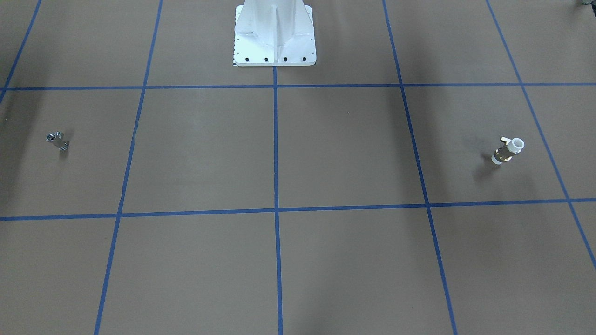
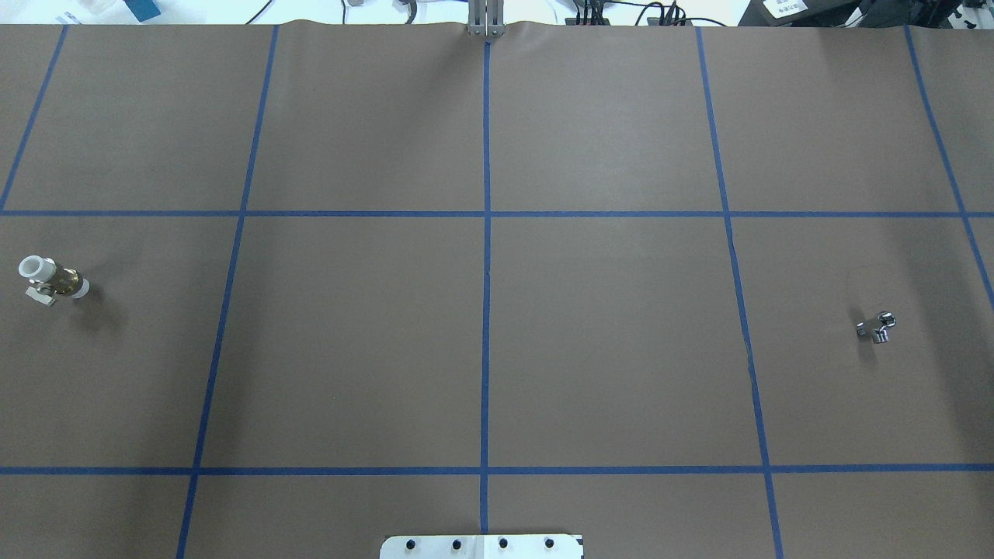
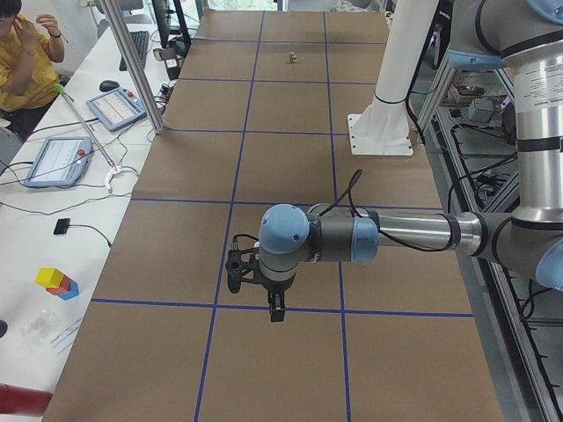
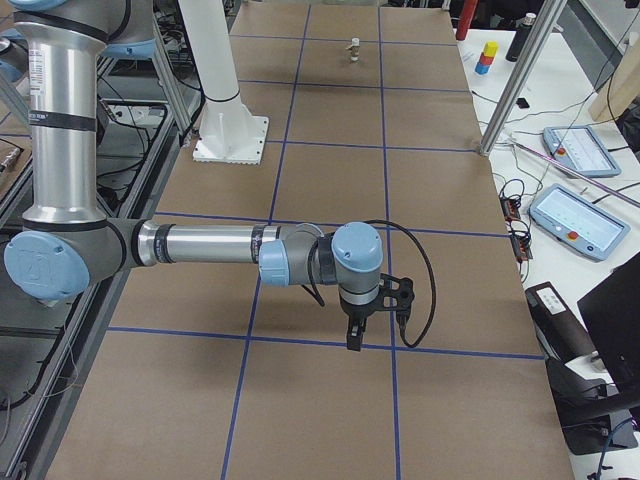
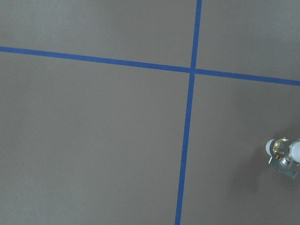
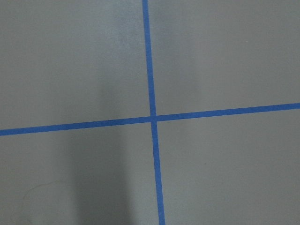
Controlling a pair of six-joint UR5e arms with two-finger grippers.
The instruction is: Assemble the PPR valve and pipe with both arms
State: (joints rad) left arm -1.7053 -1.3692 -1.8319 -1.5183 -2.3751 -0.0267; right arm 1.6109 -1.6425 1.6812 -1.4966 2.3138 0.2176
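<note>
Nothing joined yet. The PPR valve [image 2: 51, 281] and the pipe [image 2: 877, 328] rest on the counter [image 2: 497, 349], well apart. The left arm [image 3: 352, 237] hangs above the counter, with the valve below its jaws and off to one side, no contact. The right arm [image 4: 300, 255] also hangs clear; the pipe is outside its wrist view. Whether either set of jaws is spread or closed, cannot tell; neither touches a part. Remaining: both pickups, alignment, joining.

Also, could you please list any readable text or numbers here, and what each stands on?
No text can be read in any view.
Sticker on the left arm: print too small.
White card at the overhead view's top right: blurred.
Control tablets: screens too small.
PPR valve, pipe: no markings visible.
</note>
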